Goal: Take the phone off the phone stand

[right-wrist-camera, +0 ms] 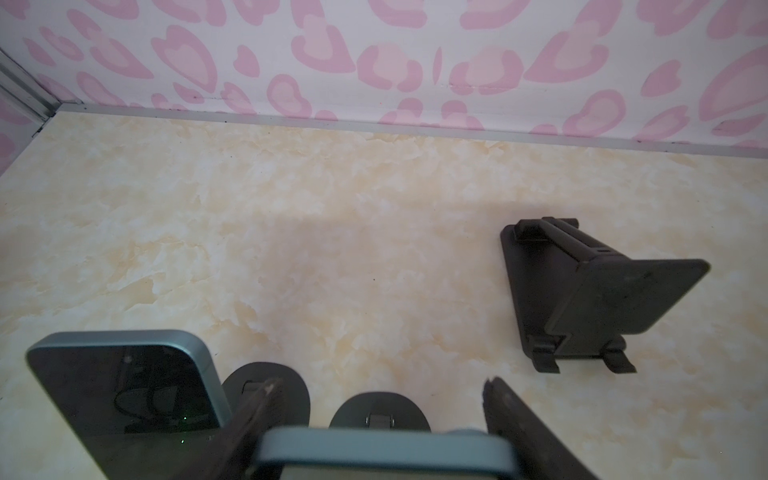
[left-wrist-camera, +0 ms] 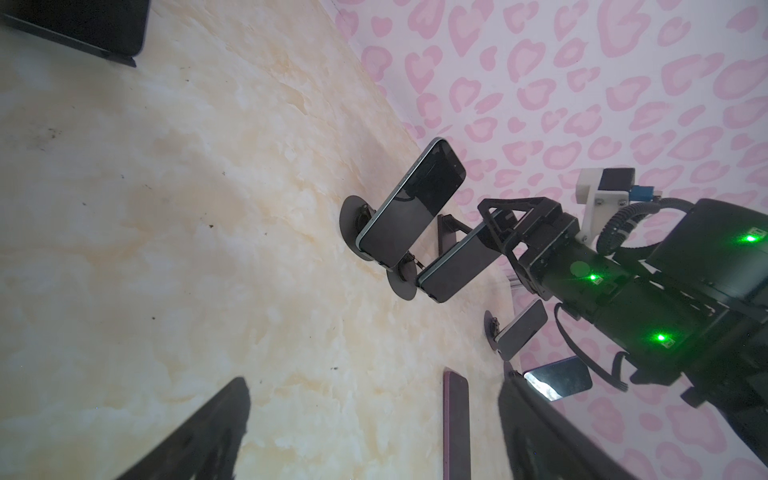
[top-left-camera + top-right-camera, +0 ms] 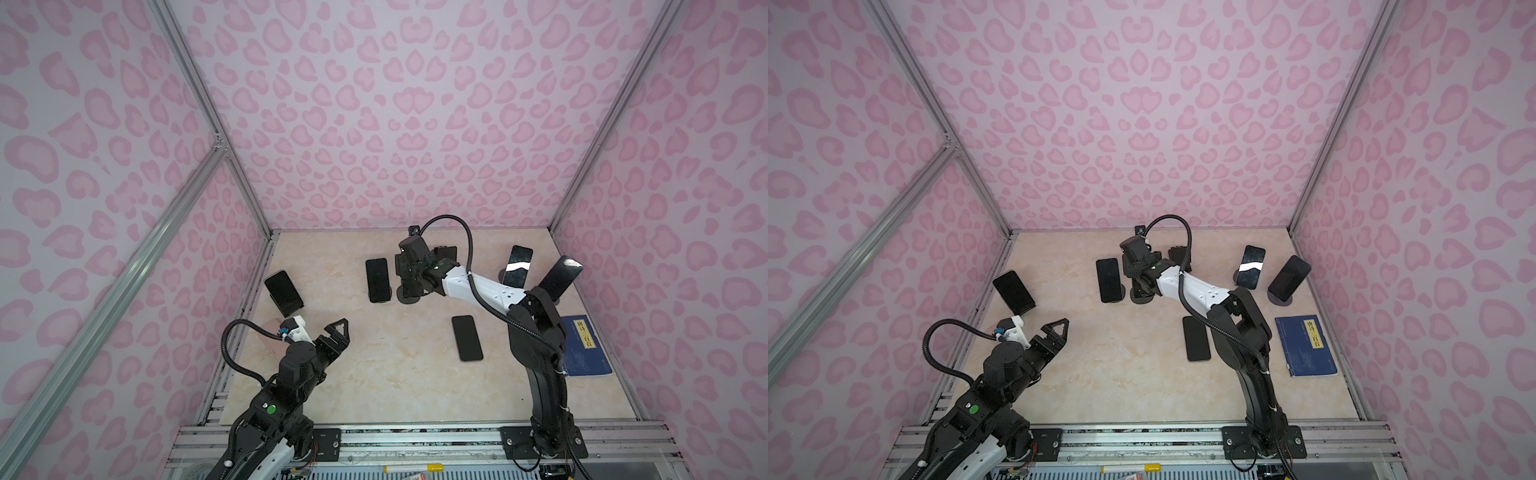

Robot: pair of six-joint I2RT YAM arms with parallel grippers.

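Note:
The phone [image 1: 382, 446], dark-screened with a teal rim, leans on a black round-based phone stand [image 1: 380, 411] at the middle back of the table. My right gripper [image 1: 380, 384] is part open around the phone's top end, one finger on each long side. The left wrist view shows this from the side: the phone [image 2: 453, 270] still rests on the stand [image 2: 401, 284]. In both top views the right gripper [image 3: 409, 270] [image 3: 1136, 266] hides the phone. My left gripper [image 3: 338, 332] [image 2: 374, 386] hovers open and empty at the front left.
A second phone on a stand [image 3: 378, 280] stands right beside the first one. More phones on stands are at the left [image 3: 284, 293] and right [image 3: 516, 266] [image 3: 559, 277]. A phone lies flat [image 3: 467, 338]. A blue book [image 3: 586, 347] and an empty folding stand [image 1: 582, 291] are nearby.

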